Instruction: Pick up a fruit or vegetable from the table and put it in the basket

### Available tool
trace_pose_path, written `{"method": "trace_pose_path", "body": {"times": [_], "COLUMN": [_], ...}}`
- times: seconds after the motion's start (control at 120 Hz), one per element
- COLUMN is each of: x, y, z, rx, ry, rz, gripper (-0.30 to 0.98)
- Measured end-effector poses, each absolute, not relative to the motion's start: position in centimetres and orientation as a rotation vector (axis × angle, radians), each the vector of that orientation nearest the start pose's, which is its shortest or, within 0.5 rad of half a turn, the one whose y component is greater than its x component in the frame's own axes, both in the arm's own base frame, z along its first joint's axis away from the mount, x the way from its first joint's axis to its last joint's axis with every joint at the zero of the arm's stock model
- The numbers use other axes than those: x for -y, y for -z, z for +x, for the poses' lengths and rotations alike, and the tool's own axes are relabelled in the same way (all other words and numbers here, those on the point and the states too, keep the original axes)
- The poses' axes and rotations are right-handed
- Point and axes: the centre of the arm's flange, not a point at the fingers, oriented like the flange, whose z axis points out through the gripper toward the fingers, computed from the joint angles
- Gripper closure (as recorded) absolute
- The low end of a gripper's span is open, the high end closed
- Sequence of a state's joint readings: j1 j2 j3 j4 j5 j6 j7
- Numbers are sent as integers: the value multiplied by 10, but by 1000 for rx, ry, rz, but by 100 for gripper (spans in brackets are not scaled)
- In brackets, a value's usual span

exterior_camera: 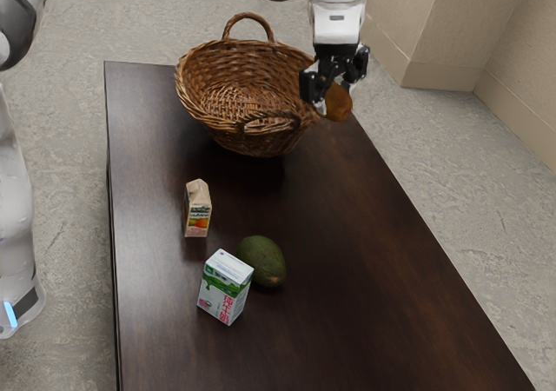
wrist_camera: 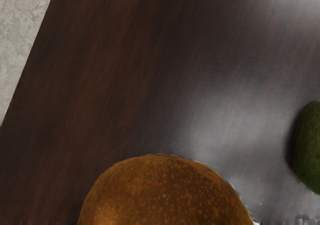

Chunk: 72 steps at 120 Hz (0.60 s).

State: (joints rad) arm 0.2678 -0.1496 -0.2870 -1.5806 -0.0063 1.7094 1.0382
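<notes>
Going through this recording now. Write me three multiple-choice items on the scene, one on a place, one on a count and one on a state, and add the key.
1. Where is the avocado?
A) On the floor
B) In the basket
C) On the table, next to a green-and-white carton

2. How many cartons stand on the table?
A) Two
B) Four
C) None

3. What is the state of the orange-brown fruit?
A) Lying on the table
B) Held up between the fingers
C) Lying on the basket's bottom

Key:
1: C, the exterior view shows it on the dark wood beside that carton.
2: A, the green-and-white one and a beige one.
3: B, the fingers grip it above the tabletop.
</notes>
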Motion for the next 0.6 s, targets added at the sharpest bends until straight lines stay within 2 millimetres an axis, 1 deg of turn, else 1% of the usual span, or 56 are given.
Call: {"method": "trace_pose_path", "body": {"times": [0.025, 0.05, 0.075, 0.1, 0.125, 0.142, 0.158, 0.167, 0.183, 0.2, 0.25, 0.275, 0.3, 0.325, 0.4, 0.433, 0.483, 0.533, 0.6], "x": [-44, -113, -174, -230, -281, -309, -330, -336, -341, -339, -313, -303, -298, -298, -304, -304, -303, -303, -302], "y": [-705, -693, -678, -661, -647, -640, -634, -631, -626, -622, -612, -607, -604, -602, -599, -598, -597, -596, -595], "z": [521, 522, 522, 520, 510, 502, 497, 496, 498, 505, 533, 542, 547, 549, 547, 547, 548, 548, 547], "rx": [-1340, -1192, -1062, -946, -835, -772, -730, -719, -716, -736, -841, -879, -901, -910, -910, -917, -931, -943, -957], "ry": [283, 229, 177, 127, 87, 66, 49, 41, 30, 22, 2, -6, -12, -18, -29, -30, -33, -34, -34], "rz": [-2648, -2737, -2811, -2874, -2925, -2950, -2969, -2976, -2982, -2981, -2966, -2961, -2958, -2957, -2963, -2963, -2962, -2960, -2959], "gripper": [41, 41, 42, 43, 45, 45, 45, 45, 45, 45, 44, 45, 45, 45, 43, 33, 23, 16, 10]}}
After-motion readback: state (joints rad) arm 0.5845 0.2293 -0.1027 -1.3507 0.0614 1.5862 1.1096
